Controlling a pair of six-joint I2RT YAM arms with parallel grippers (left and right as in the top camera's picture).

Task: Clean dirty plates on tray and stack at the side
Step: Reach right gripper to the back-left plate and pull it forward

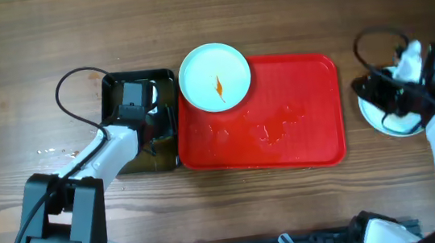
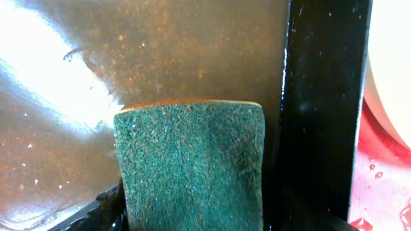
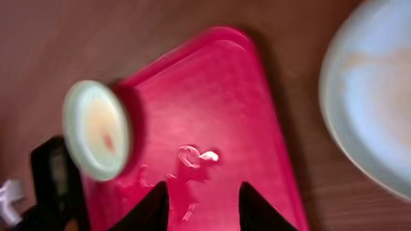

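where the left hand [image 2: 186, 221] pinches a green sponge [image 2: 191, 163], black basin [image 1: 163, 83] beside tray [image 1: 301, 141]

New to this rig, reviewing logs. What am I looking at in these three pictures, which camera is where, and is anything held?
Two robot arms work at a wooden table, each ending in a two-finger gripper. The overhead picture comes from a fixed camera above; the other two come from cameras on each wrist.

On the table lies a red tray, wet in the middle. One plate with an orange sauce streak sits on its far left corner. Left of the tray is a black basin. At the right side of the table sits a clean plate, possibly a stack; I cannot tell.

The left gripper is in the basin, holding a green sponge. The right gripper is above the table's right side; its fingers stand apart with nothing between them.
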